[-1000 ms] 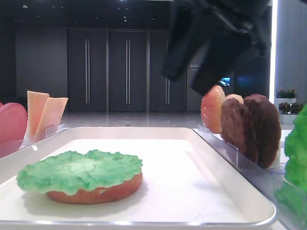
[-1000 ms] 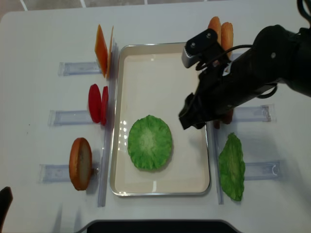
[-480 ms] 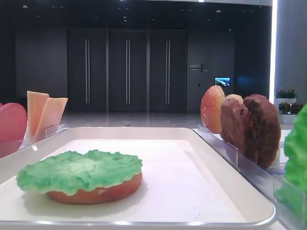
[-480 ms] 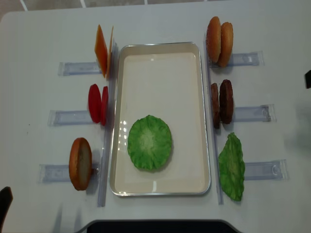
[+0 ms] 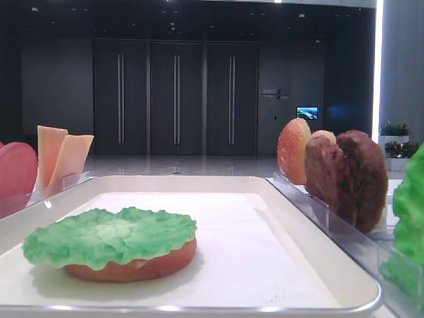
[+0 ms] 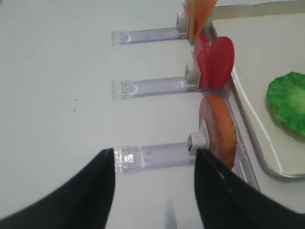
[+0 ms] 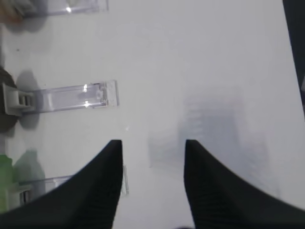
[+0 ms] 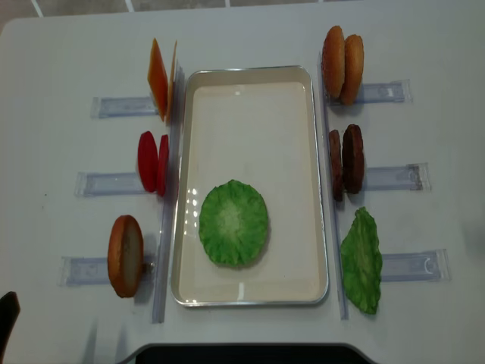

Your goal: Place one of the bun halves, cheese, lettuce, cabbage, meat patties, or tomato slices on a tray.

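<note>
Since the earlier frame the right arm had withdrawn from above the tray (image 8: 250, 292) and was gone from both high views; nothing on the table had shifted. Right gripper (image 7: 152, 183) hovered over bare white table (image 7: 214, 71), jaws parted with a clear gap and nothing between them. Just ahead and to its left lay two clear plastic holders (image 7: 71, 98), the nearer one beside a green edge of the spare lettuce leaf (image 8: 361, 262), which stood propped just outside the tray's right rim. Left gripper (image 6: 152, 191) likewise stood apart, empty, over the table. Directly ahead of its fingertips sat a holder with a bun half (image 6: 219, 129) standing on edge; beyond that, the tomato slices (image 6: 217, 62) upright in the next holder, and farthest, the cheese (image 6: 198, 14). To the right of that gripper, inside the tray, a lettuce leaf (image 8: 233, 222) lay flat on a bun half (image 5: 132, 265) near the tray's front end. Across the tray, the meat patties (image 8: 345, 161) and two more bun halves (image 8: 342, 54) stood on edge in their holders.
</note>
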Robot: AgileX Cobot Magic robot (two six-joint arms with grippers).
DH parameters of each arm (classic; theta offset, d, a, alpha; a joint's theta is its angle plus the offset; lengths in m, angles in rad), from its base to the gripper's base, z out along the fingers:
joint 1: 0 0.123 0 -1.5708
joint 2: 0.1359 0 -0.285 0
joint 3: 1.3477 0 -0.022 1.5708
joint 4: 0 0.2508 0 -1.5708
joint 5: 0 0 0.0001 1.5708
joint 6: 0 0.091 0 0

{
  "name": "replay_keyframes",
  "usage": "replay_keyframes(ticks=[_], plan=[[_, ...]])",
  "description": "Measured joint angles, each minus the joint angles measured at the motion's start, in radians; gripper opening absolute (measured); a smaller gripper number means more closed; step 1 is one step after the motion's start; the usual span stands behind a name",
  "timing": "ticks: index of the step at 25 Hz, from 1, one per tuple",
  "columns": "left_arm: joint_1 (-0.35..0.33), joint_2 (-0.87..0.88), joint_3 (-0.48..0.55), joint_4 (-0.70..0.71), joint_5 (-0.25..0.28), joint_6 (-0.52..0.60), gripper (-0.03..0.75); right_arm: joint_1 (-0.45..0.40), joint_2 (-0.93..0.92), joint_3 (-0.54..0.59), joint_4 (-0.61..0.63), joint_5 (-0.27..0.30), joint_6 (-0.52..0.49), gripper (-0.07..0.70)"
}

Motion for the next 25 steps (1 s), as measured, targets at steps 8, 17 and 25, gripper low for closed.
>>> replay_keyframes(ticks=[8, 17, 25], plan=[[0.0, 0.0, 0.0, 0.0, 0.0, 0.0, 0.403, 0.051, -0.453, 0.209, -0.003, -0.02, 0.025, 0.288], [0.0, 0.0, 0.0, 0.0, 0.0, 0.0, 0.401, 0.051, -0.887, 0.407, -0.013, -0.019, 0.047, 0.287], [0.0, 0.0, 0.0, 0.0, 0.0, 0.0, 0.401, 0.051, -0.961, 0.431, -0.039, -0.008, 0.03, 0.251]])
